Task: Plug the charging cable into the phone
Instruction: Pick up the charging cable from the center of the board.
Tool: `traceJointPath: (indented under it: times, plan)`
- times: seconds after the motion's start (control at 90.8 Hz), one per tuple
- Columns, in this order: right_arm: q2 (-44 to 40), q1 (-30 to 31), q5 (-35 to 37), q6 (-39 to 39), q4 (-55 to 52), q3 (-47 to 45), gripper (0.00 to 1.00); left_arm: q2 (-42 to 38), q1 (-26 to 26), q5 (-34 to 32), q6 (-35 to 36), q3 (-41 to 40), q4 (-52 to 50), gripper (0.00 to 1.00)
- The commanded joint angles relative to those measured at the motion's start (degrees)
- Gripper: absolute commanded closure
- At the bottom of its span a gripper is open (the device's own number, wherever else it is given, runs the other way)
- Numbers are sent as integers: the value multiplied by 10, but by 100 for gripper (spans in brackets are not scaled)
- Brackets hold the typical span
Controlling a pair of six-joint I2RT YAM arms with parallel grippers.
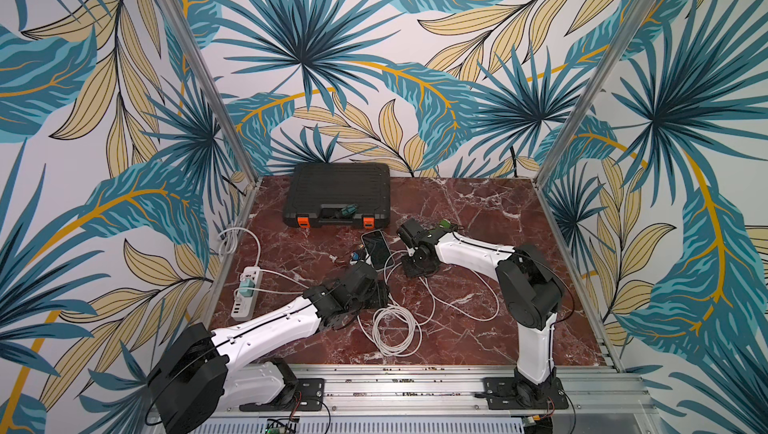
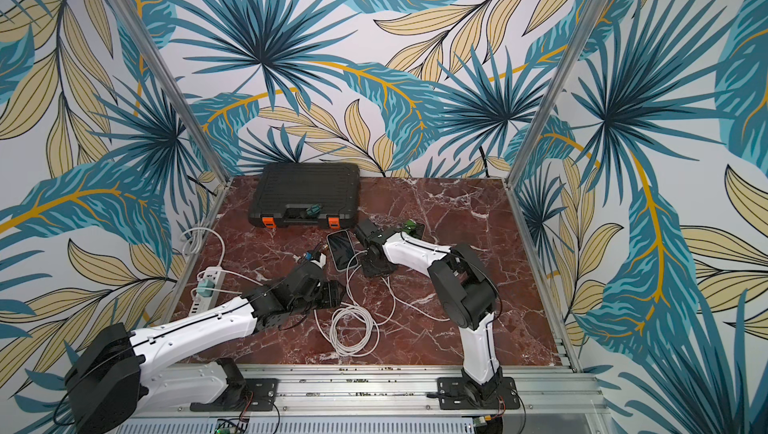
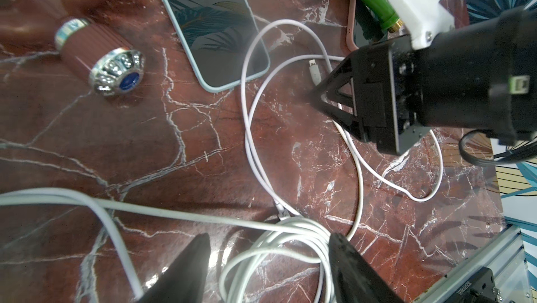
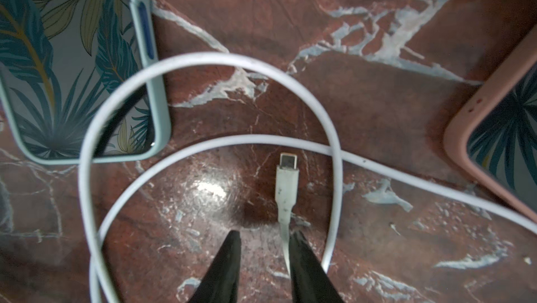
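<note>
two phones lying flat: blue-cased phone [image 4: 72,69], pink-cased phone [image 4: 494,141] | one charging cable [image 4: 203,56], plug [image 4: 287,182] lying loose between them | right gripper [image 4: 266,236] angling low, fingers [image 4: 308,269] part-open astride the cable, unclamped | left gripper [image 3: 269,236] hovering wide open, empty

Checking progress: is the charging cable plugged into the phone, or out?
Out. The plug lies bare on the table, touching neither the blue-cased phone nor the pink-cased phone.

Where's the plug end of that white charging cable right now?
In the right wrist view, the plug rests on the marble table just ahead of the right gripper, between the blue-cased phone and the pink-cased phone.
</note>
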Motion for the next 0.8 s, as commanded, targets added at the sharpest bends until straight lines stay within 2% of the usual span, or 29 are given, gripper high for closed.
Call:
traceJointPath:
  times: [0.0,0.209,0.297,0.385,0.485,0.628,0.793]
  plan:
    - [16,-4,8,-4,-21,2,67,6,3,-5,-3,11,-15,31]
    - [36,-5,3,-5,-15,-13,69,12,2,-6,-2,12,-14,31]
    - [45,-7,0,-6,-7,-23,72,15,3,-4,-3,13,-14,31]
    - [51,-8,-2,-6,3,-32,82,16,3,-2,-3,14,-16,31]
    - [42,-11,0,-3,20,-39,100,16,3,1,-4,14,-14,31]
    - [1,-10,-28,-13,56,-37,100,16,3,11,0,11,-6,31]
    - [-88,-11,-36,-20,113,-61,100,5,3,28,21,7,36,32]
